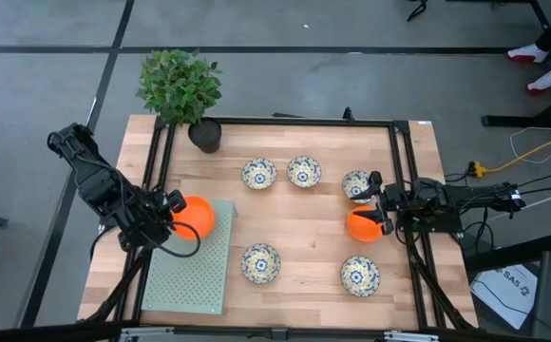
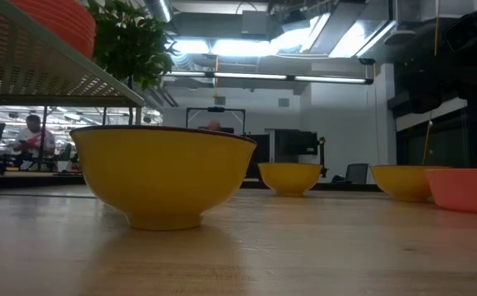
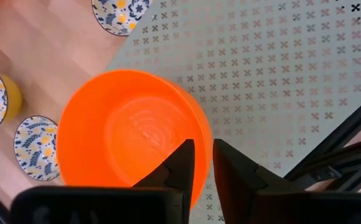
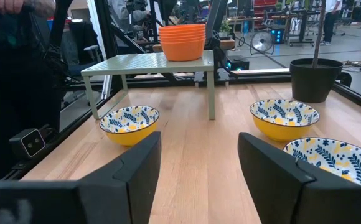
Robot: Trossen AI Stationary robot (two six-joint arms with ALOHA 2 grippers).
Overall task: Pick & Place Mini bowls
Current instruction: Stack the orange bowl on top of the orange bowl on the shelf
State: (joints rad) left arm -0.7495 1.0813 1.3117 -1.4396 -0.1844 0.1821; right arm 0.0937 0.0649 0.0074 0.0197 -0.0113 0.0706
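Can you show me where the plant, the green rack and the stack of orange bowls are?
plant (image 1: 180, 85), high view, on its leaves.
green rack (image 1: 192, 275), high view, on its bare top.
stack of orange bowls (image 4: 182, 42), right wrist view, on its side.

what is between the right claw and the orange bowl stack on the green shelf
In the right wrist view, nothing solid stands in that line: the right claw looks across bare wooden table to the orange bowl stack on the green shelf. A patterned bowl sits just off to one side, and the left arm hangs at that stack.
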